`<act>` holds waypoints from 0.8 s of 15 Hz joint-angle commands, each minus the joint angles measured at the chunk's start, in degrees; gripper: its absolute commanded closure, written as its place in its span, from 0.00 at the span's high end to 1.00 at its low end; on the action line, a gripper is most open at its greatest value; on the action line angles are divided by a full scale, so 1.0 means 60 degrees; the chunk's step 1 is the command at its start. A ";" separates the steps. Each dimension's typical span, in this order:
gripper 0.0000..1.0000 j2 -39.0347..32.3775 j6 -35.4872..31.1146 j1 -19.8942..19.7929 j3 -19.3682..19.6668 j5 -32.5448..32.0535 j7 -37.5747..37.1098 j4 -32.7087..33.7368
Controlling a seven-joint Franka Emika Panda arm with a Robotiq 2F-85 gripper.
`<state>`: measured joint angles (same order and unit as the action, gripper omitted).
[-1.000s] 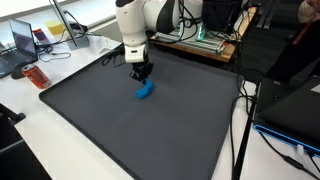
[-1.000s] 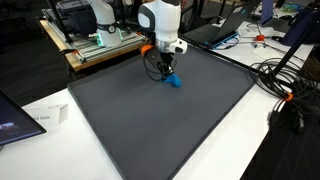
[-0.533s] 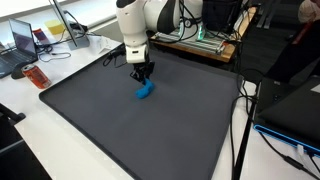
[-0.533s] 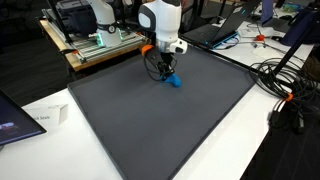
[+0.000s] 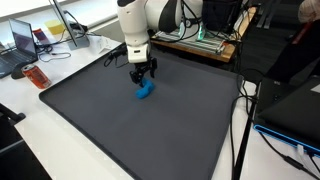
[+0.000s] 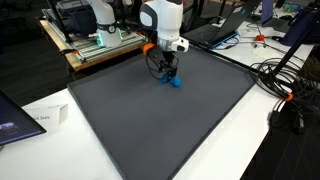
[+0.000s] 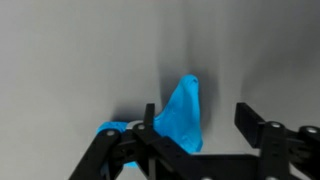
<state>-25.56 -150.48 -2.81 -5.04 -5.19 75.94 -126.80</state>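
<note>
The blue thing (image 5: 146, 92), perhaps a crumpled cloth, lies on the dark mat (image 5: 120, 135) near the robot's base. The gripper (image 5: 144, 75) hangs just above it, jaws spread and grasping nothing. In the wrist view the blue thing (image 7: 185, 115) sits between them.

Even, bright indoor light; soft shadows; wrist view slightly blurred.

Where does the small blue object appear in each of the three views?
In an exterior view: blue object near the centre, on the dark mat.
In an exterior view: just right of centre, same mat.
Wrist view: lower centre.
Shared landmark: the open gripper right by it.
</note>
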 commanded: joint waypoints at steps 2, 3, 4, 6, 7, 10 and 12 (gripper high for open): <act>1.00 0.0730 -0.0217 -0.0302 -0.0215 0.0128 -0.0040 -0.0431; 1.00 0.0889 -0.0213 -0.0378 -0.0290 0.0333 -0.0063 -0.0527; 1.00 0.1085 -0.0328 -0.0409 -0.0302 0.0462 -0.0163 -0.0680; 1.00 0.1482 -0.0499 -0.0698 -0.0575 0.1206 -0.0138 -0.1017; 1.00 0.1725 -0.0734 -0.0763 -0.0613 0.1508 -0.0190 -0.1286; 1.00 0.2317 -0.1544 -0.0993 -0.0822 0.2566 -0.0103 -0.2051; 1.00 0.2661 -0.2228 -0.1050 -0.0882 0.3104 -0.0134 -0.2621</act>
<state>-14.47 -158.77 -7.64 -8.82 8.67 75.08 -136.03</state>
